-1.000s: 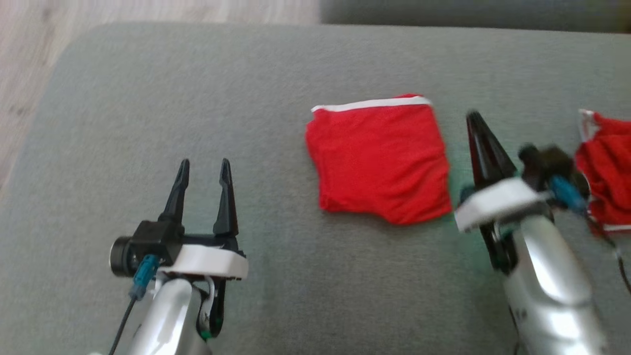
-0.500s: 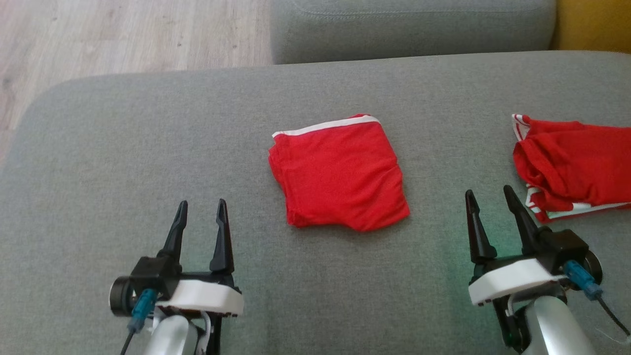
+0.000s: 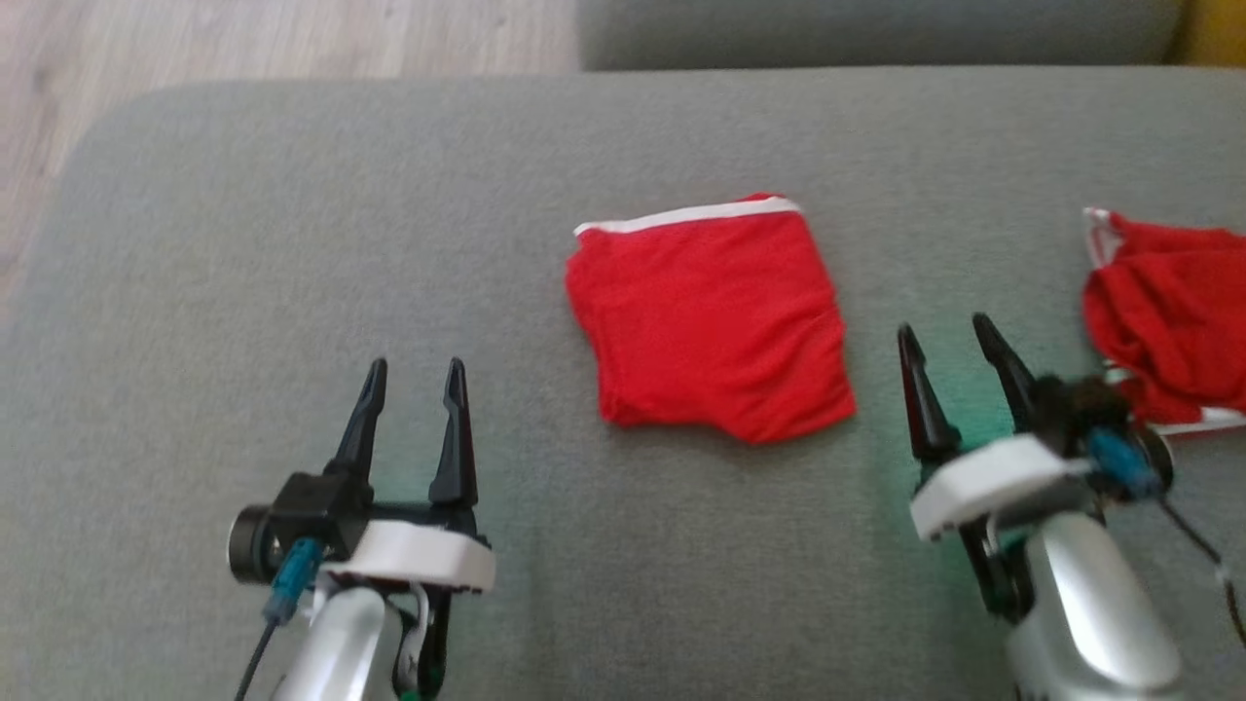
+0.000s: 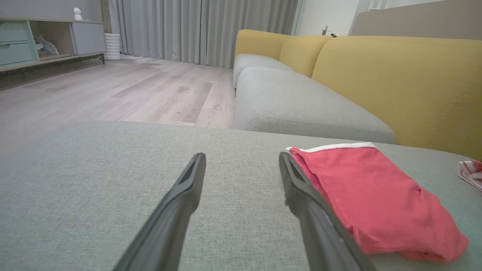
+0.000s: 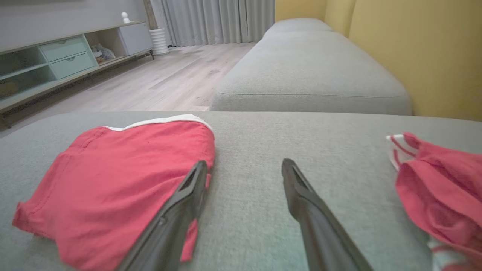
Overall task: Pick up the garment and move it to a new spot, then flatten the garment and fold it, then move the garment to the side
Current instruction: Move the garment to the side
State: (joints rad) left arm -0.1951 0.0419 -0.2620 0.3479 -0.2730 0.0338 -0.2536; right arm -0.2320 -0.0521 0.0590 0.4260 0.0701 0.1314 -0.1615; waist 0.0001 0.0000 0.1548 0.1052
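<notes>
- Head view: grey sofa cushion [image 3: 292, 243], broad, flat.
- Folded red garment [image 3: 709, 316], flat at cushion's middle.
- Crumpled red cloth [image 3: 1168, 331], at cushion's right edge.
- Left hand [image 3: 417, 365], fingers spread, empty, above cushion's near left.
- Right hand [image 3: 944, 326], spread and empty, above cushion's near right.

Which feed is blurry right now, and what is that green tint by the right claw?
Head view: soft all over, worst on the right claw and the crumpled red cloth garment; a green glow tints the grey fabric cushion beside that claw. Left wrist view: folded red garment with white trim fairly sharp. Right wrist view: crumpled garment smeared at the edge.
</notes>
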